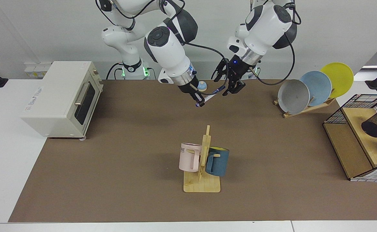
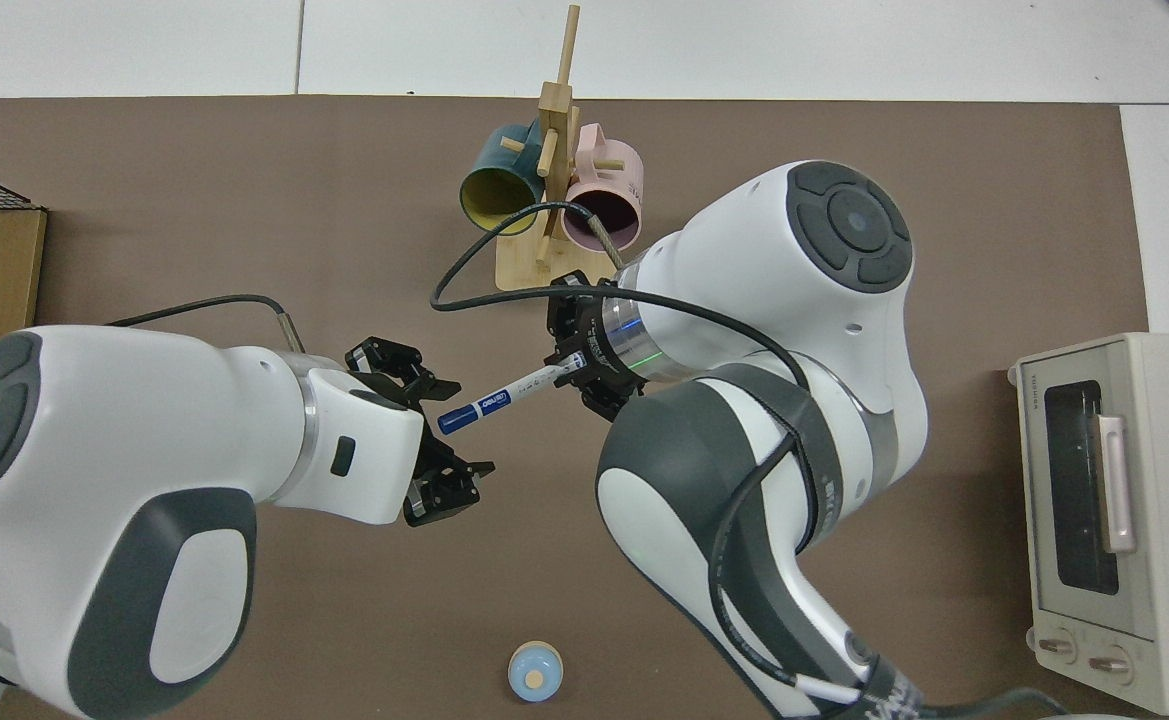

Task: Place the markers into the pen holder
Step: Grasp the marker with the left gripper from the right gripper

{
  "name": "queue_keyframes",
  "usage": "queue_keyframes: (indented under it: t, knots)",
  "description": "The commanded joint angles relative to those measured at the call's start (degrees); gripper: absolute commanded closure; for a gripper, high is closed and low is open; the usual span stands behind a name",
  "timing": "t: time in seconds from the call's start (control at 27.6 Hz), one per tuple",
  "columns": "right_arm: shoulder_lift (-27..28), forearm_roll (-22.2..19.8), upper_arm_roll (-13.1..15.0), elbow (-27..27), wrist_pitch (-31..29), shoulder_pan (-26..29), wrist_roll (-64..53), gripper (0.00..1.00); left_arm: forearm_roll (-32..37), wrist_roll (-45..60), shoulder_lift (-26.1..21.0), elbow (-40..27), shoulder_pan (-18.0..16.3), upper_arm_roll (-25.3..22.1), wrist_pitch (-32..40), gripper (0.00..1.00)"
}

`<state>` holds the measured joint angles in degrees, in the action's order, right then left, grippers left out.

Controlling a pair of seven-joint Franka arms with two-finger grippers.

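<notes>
White-barrelled, the slim marker with blue cap (image 2: 504,396) is being held by the pinched right hand (image 2: 578,362); the wide-open left hand (image 2: 441,432) is being offered its cap, so a handover seems next.

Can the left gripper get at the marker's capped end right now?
Probably yes. The left gripper is open, the marker's blue cap pointing into its gap; the right gripper grips only the far end.

My two arms wore glossy white shells with dark grey joint caps; black cables looped to black grippers, and green lights glowed at the bases.
</notes>
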<state>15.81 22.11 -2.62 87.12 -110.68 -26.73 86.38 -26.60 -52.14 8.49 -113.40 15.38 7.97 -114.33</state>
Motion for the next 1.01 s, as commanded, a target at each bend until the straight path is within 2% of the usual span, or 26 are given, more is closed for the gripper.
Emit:
queue_keyframes:
  t: [0.0,0.18,0.36,0.58,0.62,0.69,0.83,0.98]
  knots:
    - [-0.9,0.9,0.1,2.0,-1.3,-0.9,1.2,1.0,-0.9,1.8,1.6,-2.4,1.3,-0.8,-2.1,0.4]
    - [-1.0,0.9,0.1,2.1,-1.1,-1.2,1.2,1.0,-0.9,2.4,1.4,-2.3,1.3,-0.8,-2.1,0.62]
    - [-1.0,0.9,0.1,2.1,-0.8,-1.2,0.9,1.0,-0.9,2.7,1.3,-2.4,1.2,-0.8,-2.2,0.98]
    - [-0.9,1.0,0.1,2.0,-0.7,-1.1,0.8,1.0,-0.8,3.2,1.1,-2.4,1.1,-0.8,-2.8,1.0]
    - [-1.0,1.0,0.1,2.0,-0.6,-1.1,0.7,0.94,-0.8,3.2,1.1,-2.4,1.1,-0.8,-2.7,1.0]
    - [-0.9,0.9,0.1,1.9,-0.6,-1.1,-0.2,0.0,-0.6,3.2,1.1,-2.4,1.1,-0.9,-2.7,1.0]
    - [-1.0,1.0,0.1,1.5,-0.6,-1.1,-1.8,0.0,-0.2,3.4,1.1,-2.4,1.1,-0.9,-2.4,1.0]
    - [-1.8,-0.7,0.3,1.4,1.0,-0.6,-5.9,0.0,0.1,3.7,1.1,-2.4,1.1,-0.9,-2.0,1.0]
